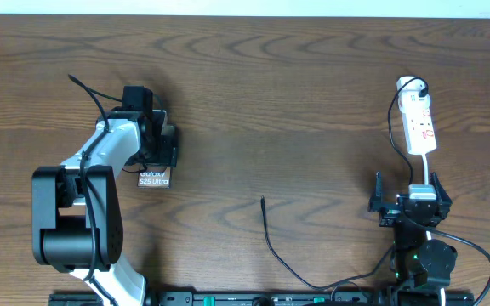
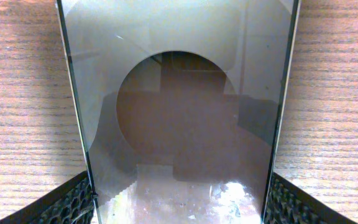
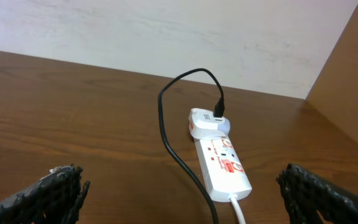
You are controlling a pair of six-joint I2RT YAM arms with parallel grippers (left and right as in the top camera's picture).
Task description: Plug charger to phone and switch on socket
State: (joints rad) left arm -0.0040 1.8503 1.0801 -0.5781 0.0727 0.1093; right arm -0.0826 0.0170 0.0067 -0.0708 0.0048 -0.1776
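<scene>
The phone (image 1: 153, 178) lies at the left, its end with the white "Galaxy S25 Ultra" text showing below my left gripper (image 1: 155, 146). In the left wrist view its glossy brownish screen (image 2: 179, 124) fills the frame, and both fingers of the left gripper (image 2: 179, 205) press its long edges. The charger's black plug tip (image 1: 263, 201) lies free mid-table. Its cable (image 1: 283, 259) runs to the front edge, then up to the white socket (image 1: 418, 123) at the far right. My right gripper (image 1: 408, 204) is wide open and empty, just in front of the socket (image 3: 221, 163).
A white adapter (image 3: 205, 122) sits in the socket's far end with the black cable (image 3: 169, 140) plugged into it. The socket's white lead (image 3: 238, 208) runs toward the right gripper (image 3: 182, 193). A light wall stands behind the table.
</scene>
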